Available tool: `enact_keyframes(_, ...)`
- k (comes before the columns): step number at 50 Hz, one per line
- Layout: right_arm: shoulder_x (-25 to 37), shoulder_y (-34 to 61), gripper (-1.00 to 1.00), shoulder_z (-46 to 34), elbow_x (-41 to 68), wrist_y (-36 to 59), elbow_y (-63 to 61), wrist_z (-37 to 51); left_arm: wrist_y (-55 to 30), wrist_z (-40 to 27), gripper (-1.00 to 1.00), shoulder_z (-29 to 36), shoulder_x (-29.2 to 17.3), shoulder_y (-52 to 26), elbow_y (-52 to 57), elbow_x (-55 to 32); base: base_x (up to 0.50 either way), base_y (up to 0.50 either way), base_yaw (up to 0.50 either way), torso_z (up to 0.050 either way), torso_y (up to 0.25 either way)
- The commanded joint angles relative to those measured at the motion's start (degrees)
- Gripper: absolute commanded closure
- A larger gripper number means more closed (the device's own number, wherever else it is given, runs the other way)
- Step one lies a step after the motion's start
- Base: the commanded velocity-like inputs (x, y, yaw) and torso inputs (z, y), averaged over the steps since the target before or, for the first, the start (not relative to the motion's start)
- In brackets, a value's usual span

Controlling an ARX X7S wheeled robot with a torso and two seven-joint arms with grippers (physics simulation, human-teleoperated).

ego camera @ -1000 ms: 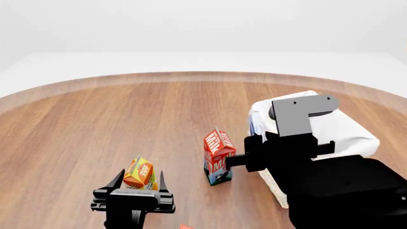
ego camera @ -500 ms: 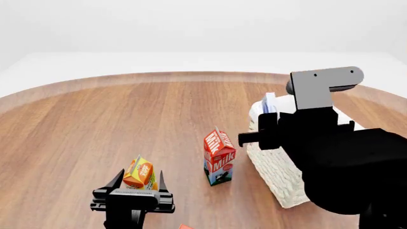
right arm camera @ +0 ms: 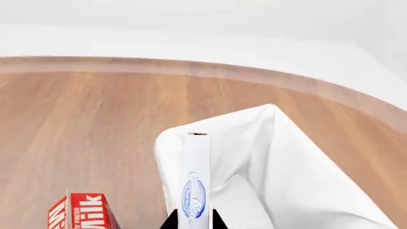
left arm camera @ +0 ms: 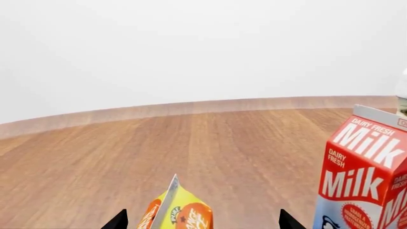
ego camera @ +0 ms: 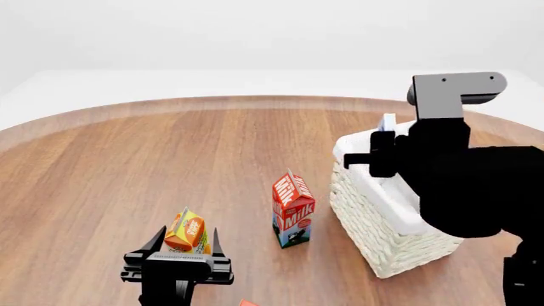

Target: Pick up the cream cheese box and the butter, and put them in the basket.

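Note:
My right gripper (ego camera: 381, 145) is shut on the cream cheese box (ego camera: 388, 121), a thin white box, and holds it edge-up above the near-left rim of the white wicker basket (ego camera: 374, 220). In the right wrist view the box (right arm camera: 196, 176) shows a blue oval mark and stands between the closed-in fingers of the gripper (right arm camera: 194, 222), over the basket's white cloth liner (right arm camera: 260, 152). My left gripper (ego camera: 185, 238) is open, its fingers either side of the orange juice carton (ego camera: 187, 231). The butter cannot be made out; only a small red corner (ego camera: 247, 303) shows at the bottom edge.
A red milk carton (ego camera: 292, 208) stands upright just left of the basket, also in the left wrist view (left arm camera: 365, 176) and the right wrist view (right arm camera: 83, 212). The orange juice carton (left arm camera: 178, 212) sits between the left gripper (left arm camera: 202, 222) fingers. The round wooden table (ego camera: 170, 159) stretches left and back.
My right arm has risen and moved right and back, carrying the cream cheese box from beside the milk carton to above the basket's rim. The left arm has not moved.

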Motion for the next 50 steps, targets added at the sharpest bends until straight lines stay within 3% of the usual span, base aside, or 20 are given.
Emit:
enact_keyframes(1, 1.39, 2.32, 1.00, -1.46, -7.80, -0.82, 6.93, -6.29, 0.02, -0.15, -1.00, 0.08, -0.12, -0.01, -0.02, -0.21, 0.00, 0.00, 0.00, 0.000, 0.010)
enact_keyframes(15, 1.12, 3.54, 1.00, -4.10, -14.41, -3.70, 16.78, -13.21, -0.04, -0.44, -1.00, 0.28, -0.24, -0.03, 0.12, -0.23, 0.00, 0.00, 0.00, 0.000, 0.000)
enact_keyframes(50, 1.22, 5.65, 1.00, -4.40, -15.98, -6.29, 27.19, -16.61, -0.10, -0.79, -1.00, 0.79, -0.58, -0.26, 0.20, -0.51, 0.00, 0.00, 0.00, 0.000, 0.001)
